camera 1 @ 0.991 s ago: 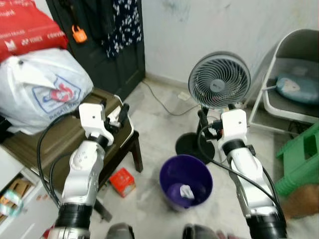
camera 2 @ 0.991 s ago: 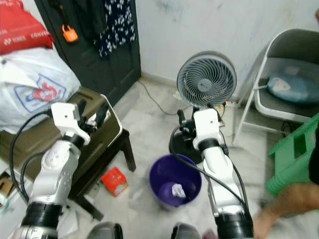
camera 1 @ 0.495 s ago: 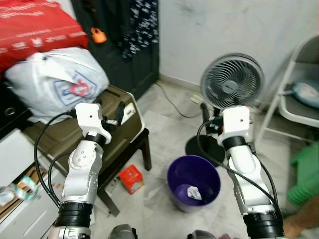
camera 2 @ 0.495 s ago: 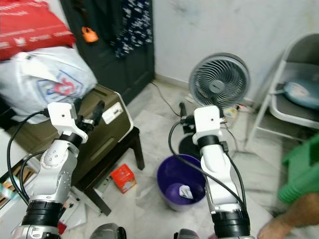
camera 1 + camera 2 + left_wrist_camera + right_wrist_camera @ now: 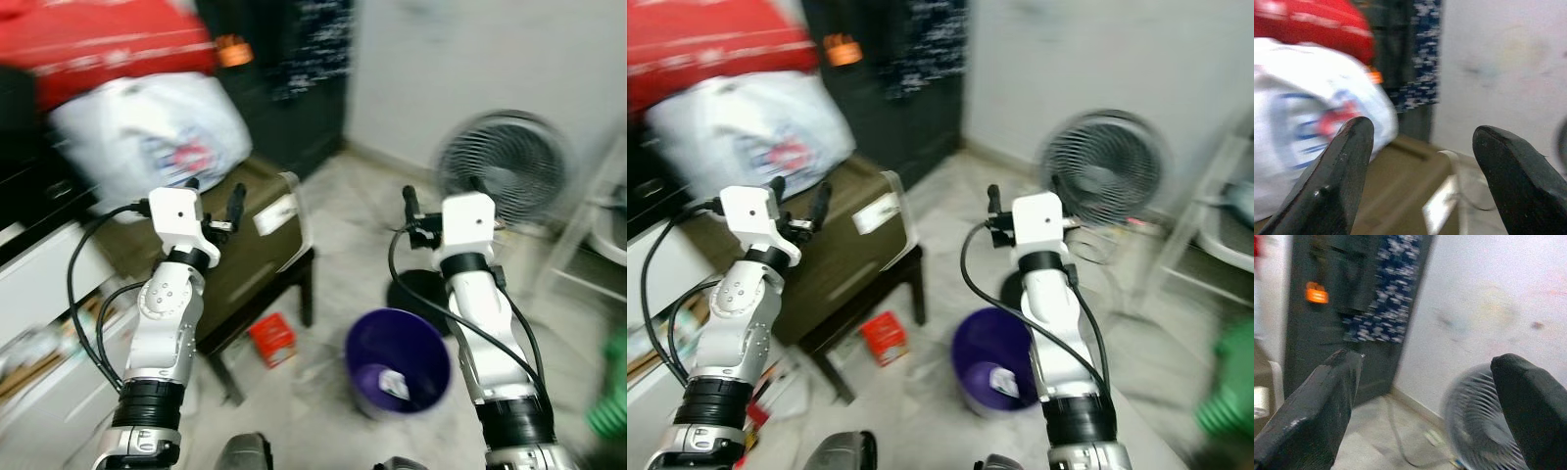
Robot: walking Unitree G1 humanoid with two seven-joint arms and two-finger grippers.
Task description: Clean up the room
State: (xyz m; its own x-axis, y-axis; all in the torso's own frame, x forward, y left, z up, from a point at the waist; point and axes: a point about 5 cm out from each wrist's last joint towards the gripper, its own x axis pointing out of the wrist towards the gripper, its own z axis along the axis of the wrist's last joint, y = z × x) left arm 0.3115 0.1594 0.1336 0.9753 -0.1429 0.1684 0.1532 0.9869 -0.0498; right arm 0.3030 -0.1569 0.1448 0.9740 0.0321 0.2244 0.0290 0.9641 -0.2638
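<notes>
The left end effector is raised at chest height with its two black fingers spread apart and nothing between them; it hangs just above the near edge of an olive-brown case that lies on a dark low tabletop. Beyond and to the left of this end effector, a white plastic bag with a red and blue print sits on the case, and a red package rests on top of the bag. Below the left end effector, on the floor beside the tabletop's leg, lies a small red box. The right end effector is held up at about the same height, well apart from the left one, its fingers also spread wide and empty. Below it and slightly toward the robot stands a purple bin on the pale floor, with a small white scrap lying inside. Just beyond the right end effector, a grey floor fan stands near the white wall. Further ahead between the two arms is a dark door with a patterned cloth and an orange tag hanging on it. The head views are blurred.
</notes>
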